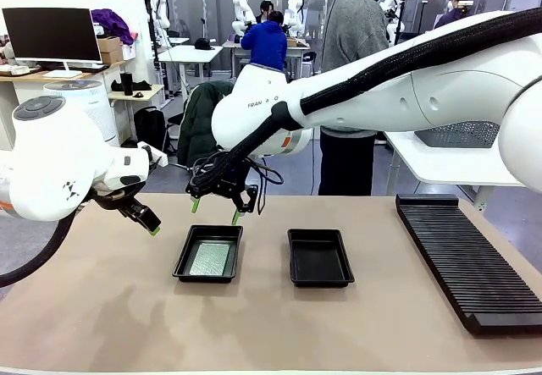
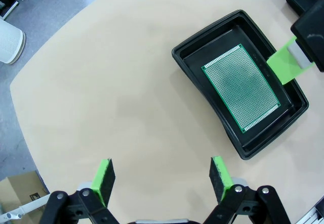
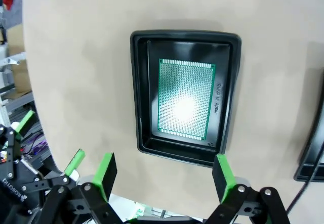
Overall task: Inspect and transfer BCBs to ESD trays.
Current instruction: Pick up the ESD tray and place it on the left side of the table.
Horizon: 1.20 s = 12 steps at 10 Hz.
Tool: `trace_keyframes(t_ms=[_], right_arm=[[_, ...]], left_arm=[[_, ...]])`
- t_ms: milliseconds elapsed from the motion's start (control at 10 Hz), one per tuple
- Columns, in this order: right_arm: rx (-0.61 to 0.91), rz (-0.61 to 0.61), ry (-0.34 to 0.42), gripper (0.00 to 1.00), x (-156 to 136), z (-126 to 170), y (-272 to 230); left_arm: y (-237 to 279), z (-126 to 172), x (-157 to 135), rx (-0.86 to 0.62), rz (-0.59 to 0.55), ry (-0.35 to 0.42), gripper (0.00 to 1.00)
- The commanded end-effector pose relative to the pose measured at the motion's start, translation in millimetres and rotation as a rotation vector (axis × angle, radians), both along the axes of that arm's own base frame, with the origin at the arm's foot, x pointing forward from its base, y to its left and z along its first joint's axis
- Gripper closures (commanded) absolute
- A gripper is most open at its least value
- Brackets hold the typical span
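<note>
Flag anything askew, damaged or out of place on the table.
Nothing stands out. One BCB lies flat and square inside the left ESD tray; the right ESD tray sits empty beside it.

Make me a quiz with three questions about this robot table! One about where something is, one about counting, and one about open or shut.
1. Where is the green board? A) on the floor B) inside a black tray C) on a chair
2. How many black trays lie on the table? A) one B) four C) two
3. The right end effector is: A) open and empty B) shut on the board C) shut on a tray
Answers: 1 B, it lies flat on that tray's floor. 2 C, beside it sits an empty tray. 3 A, its fingers stand apart with nothing between them.
</note>
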State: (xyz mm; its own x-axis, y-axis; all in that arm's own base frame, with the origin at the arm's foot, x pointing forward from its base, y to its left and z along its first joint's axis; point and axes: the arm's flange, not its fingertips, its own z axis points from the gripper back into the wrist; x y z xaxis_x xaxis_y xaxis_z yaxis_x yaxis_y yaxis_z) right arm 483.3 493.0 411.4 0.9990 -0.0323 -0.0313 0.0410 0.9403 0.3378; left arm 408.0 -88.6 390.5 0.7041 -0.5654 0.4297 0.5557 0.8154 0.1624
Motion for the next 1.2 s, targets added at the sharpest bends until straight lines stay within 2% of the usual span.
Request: trace_keyframes(t_ms=[0,300,600,1100], right_arm=[[0.07,0.007,0.004,0.0,-8.9,2.0,-24.5],[0.158,0.017,-0.016,0.0,-18.9,6.3,-58.5],[0.22,0.049,-0.044,0.0,-23.6,-1.7,-90.9],[0.335,0.069,-0.084,0.0,-20.6,-23.5,-131.1]], left_arm=[[1.3,7.1,0.3,-0.038,0.047,0.043,0.0],[-15.0,33.1,-2.0,-0.092,0.154,0.097,0.0],[-40.1,41.1,-0.7,-0.118,0.274,0.181,0.0],[-88.6,37.9,13.3,-0.018,0.388,0.185,0.0]])
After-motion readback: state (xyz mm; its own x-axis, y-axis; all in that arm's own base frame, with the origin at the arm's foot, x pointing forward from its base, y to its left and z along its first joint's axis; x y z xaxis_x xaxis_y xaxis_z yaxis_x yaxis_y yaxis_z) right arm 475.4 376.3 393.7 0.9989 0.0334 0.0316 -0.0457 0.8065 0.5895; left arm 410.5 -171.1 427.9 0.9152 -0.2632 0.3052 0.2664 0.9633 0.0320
